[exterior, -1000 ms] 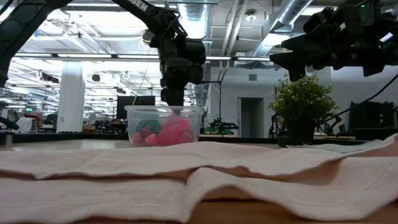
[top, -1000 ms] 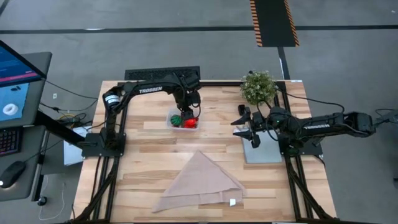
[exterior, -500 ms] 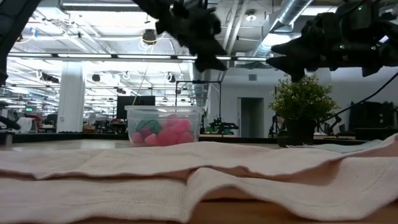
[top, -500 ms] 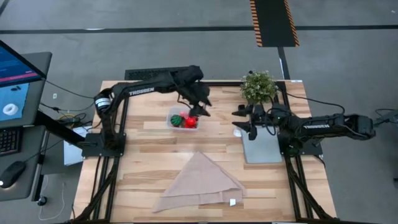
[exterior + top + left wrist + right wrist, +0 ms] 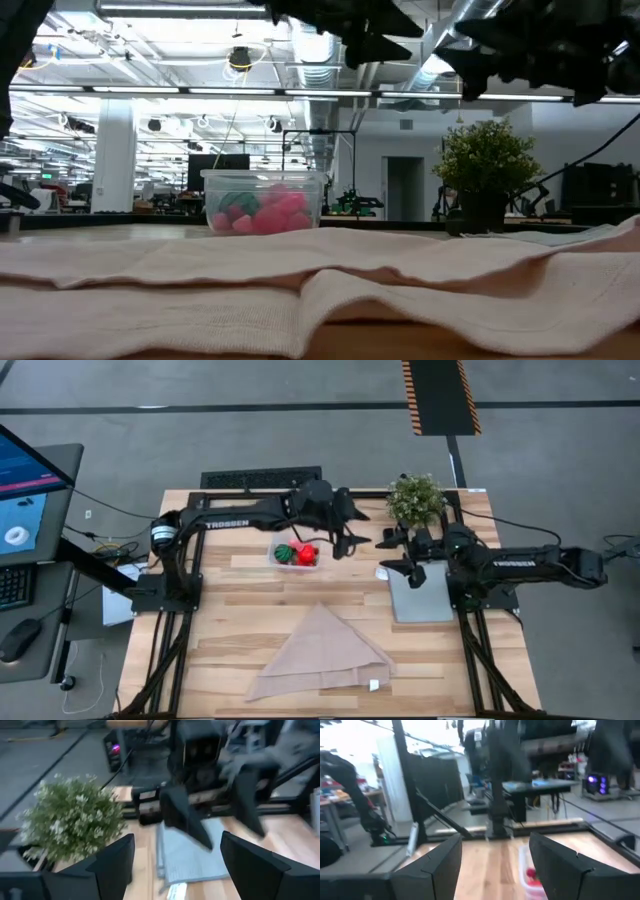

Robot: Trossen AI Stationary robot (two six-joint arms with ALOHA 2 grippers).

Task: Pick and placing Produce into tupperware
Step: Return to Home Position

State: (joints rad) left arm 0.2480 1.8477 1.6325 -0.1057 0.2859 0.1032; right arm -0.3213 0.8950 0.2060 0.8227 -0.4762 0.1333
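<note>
Taking the far edge of the bench [image 5: 230, 630] as 12 o'clock, the clear tub [image 5: 293, 563] sits a little toward 11 o'clock from the middle, flat on the wood, with nothing gripping it. The produce [image 5: 262, 213] is inside it. From above, a green striped ball [image 5: 284, 549] shows on the tub's 9 o'clock side and a red piece [image 5: 306, 554] lies right against it on the 3 o'clock side. From bench height, pink and red bits [image 5: 280, 210] are heaped against the see-through wall. The left claw [image 5: 356, 532] hangs in the air at about 2 o'clock of the tub, clear of it and well above its rim, pointing toward the bench's 3 o'clock side. Its two fingers [image 5: 116, 862] stand wide apart and hold nothing. Facing it, the right claw [image 5: 388, 556] hovers over the 12 o'clock end of a flat grey panel [image 5: 422, 600], which lies at 3 o'clock on the bench. Its fingers [image 5: 432, 870] are spread too, and empty. The two claws are near each other, tip toward tip, but not touching. A bushy potted plant [image 5: 415, 500] stands at the 1 o'clock corner, just beyond the right claw. A beige folded cloth [image 5: 320, 650] lies toward 6 o'clock, well apart from the tub, with a small white tag [image 5: 374, 683] at its 4 o'clock edge.
</note>
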